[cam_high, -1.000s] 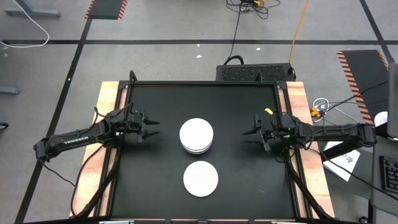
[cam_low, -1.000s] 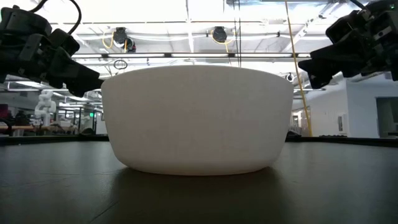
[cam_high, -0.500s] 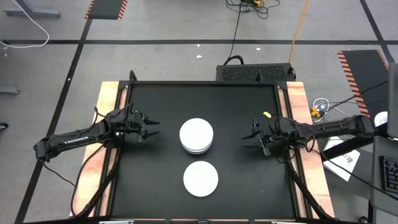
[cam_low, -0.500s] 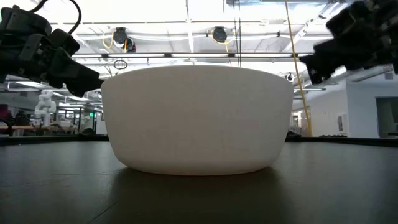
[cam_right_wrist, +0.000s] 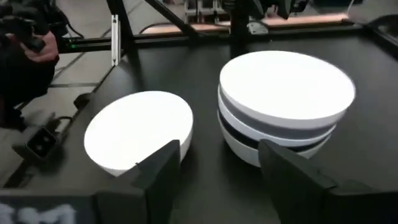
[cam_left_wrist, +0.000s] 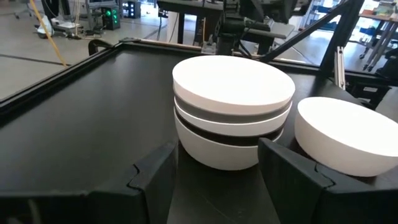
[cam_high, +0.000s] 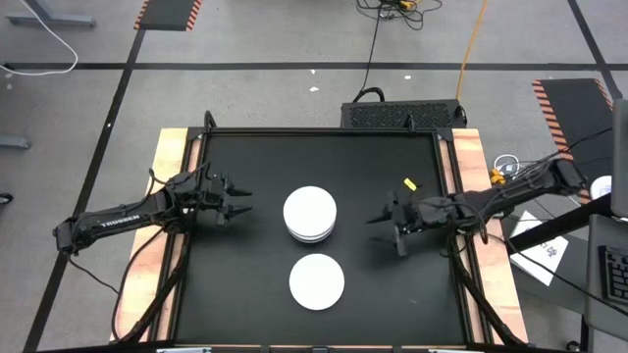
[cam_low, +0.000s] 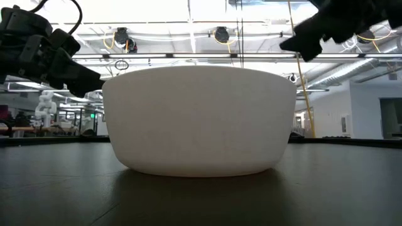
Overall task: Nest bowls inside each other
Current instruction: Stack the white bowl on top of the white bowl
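Observation:
A nested stack of bowls (cam_high: 310,215), with white, grey and black rims showing in the left wrist view (cam_left_wrist: 233,112), stands on its base at the middle of the black table. A single white bowl (cam_high: 317,280) stands upright nearer the front edge and fills the low view (cam_low: 199,119). My left gripper (cam_high: 238,202) hovers open to the left of the stack, pointing at it. My right gripper (cam_high: 386,231) hovers open to the right of the stack, above the table. Its wrist view faces the stack (cam_right_wrist: 286,106) and the single bowl (cam_right_wrist: 138,130).
A small yellow piece (cam_high: 410,183) is fixed to my right gripper. A raised black rim (cam_high: 314,131) edges the table, with wooden strips at both sides. A dark box (cam_high: 402,113) sits beyond the far edge. Bare table lies left and right of the bowls.
My right gripper has moved from the table's right edge toward the stack and a little toward the near edge, rising as it went. My left gripper and both the stack and the single bowl have stayed where they were.

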Available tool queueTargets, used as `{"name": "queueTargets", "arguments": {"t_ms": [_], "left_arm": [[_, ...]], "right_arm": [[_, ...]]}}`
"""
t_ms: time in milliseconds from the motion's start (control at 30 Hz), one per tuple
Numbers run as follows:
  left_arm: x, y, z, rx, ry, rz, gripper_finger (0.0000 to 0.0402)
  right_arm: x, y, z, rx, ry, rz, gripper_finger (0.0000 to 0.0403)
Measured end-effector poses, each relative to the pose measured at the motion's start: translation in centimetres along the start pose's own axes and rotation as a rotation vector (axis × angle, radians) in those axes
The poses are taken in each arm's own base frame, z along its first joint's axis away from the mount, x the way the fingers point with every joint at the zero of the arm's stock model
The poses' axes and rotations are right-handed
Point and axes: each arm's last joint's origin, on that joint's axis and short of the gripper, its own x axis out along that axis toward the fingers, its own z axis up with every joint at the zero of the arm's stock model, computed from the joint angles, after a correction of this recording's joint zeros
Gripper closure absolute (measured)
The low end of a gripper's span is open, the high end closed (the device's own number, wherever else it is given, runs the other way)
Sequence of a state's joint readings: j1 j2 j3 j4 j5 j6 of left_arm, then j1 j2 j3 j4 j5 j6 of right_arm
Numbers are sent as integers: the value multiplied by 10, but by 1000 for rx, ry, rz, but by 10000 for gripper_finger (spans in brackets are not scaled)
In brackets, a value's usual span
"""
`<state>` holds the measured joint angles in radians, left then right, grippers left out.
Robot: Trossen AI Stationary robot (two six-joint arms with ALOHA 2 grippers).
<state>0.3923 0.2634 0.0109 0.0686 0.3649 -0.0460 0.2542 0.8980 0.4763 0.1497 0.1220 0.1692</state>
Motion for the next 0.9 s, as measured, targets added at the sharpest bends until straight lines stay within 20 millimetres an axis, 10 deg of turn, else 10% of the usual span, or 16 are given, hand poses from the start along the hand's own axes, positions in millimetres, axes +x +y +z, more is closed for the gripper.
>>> {"name": "queueTargets", "arguments": {"t_ms": [433,900], "left_arm": [[0,0,-1,16,7,1,179],[0,1,-1,41,8,31,179]], "right_arm": [[11,14,35,357,194,104,143],[53,24,28,513,231,180,142]]}}
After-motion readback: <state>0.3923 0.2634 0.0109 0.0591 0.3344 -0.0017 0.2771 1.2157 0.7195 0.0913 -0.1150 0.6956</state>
